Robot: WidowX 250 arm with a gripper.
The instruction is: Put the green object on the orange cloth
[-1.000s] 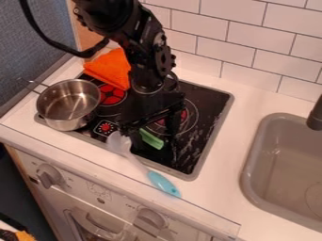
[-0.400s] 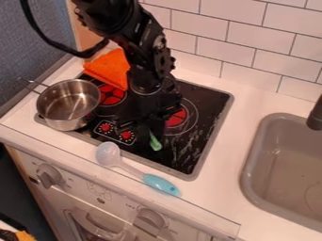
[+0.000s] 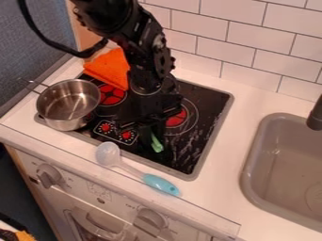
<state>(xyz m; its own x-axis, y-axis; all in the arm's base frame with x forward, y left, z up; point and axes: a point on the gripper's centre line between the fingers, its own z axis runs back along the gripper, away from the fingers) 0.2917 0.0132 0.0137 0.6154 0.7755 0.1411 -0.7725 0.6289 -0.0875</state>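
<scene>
my gripper [image 3: 151,141]: closed in since a second ago, looks pinched on green thing
green thing [image 3: 157,145]: turned, partly hidden, at stove [image 3: 211,101]
spoon [image 3: 161,184]: bowl shifted off stove
cloth [image 3: 109,69]: not reached, lift over next

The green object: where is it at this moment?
In the camera view, the green object is on the black stovetop, right of the red knobs.
</scene>
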